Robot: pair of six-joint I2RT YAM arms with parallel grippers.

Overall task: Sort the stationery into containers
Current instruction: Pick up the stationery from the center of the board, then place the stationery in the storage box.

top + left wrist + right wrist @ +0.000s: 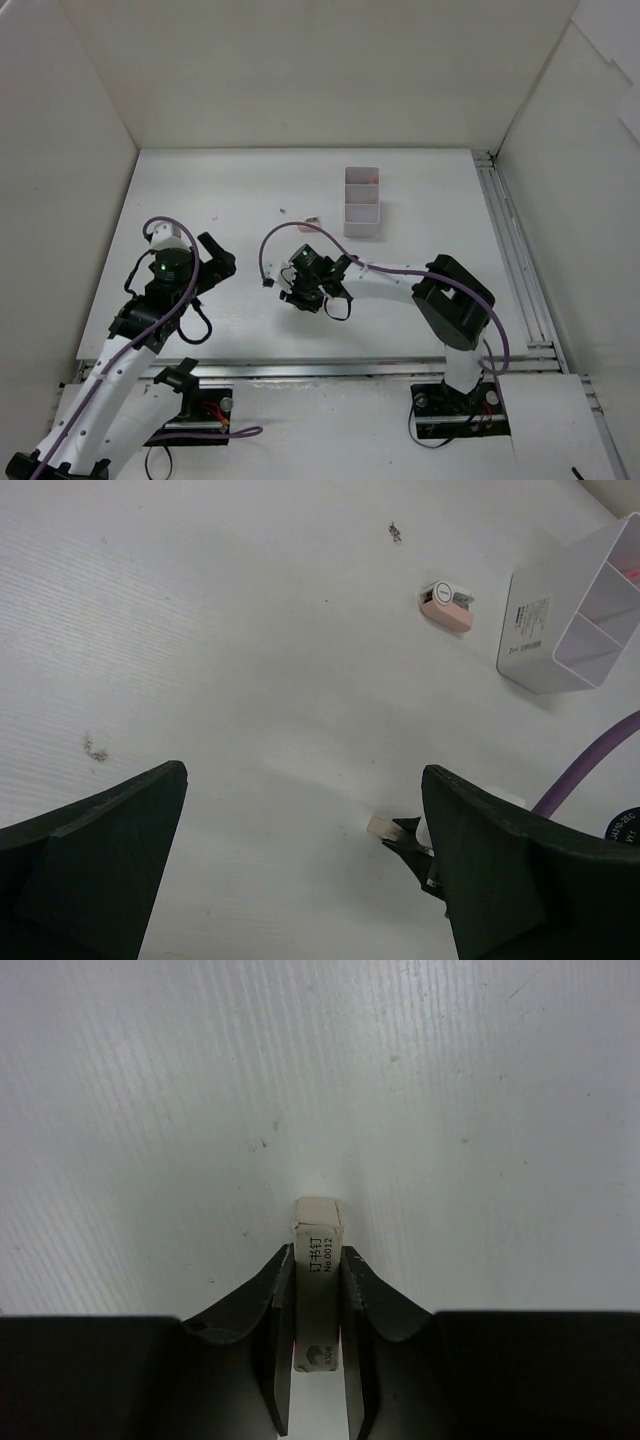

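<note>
My right gripper is shut on a cream block with printed text, held just above the table. In the top view the right gripper is at mid table. From the left wrist view the cream block's end pokes out of the right gripper's fingertips. A pale pink eraser-like block lies on the table left of the white divided container. Something pink shows in its far compartment. My left gripper is open and empty at the left.
White walls close in the table on the left, back and right. A metal rail runs along the right edge. A purple cable loops over the right wrist. Small dark specks mark the table.
</note>
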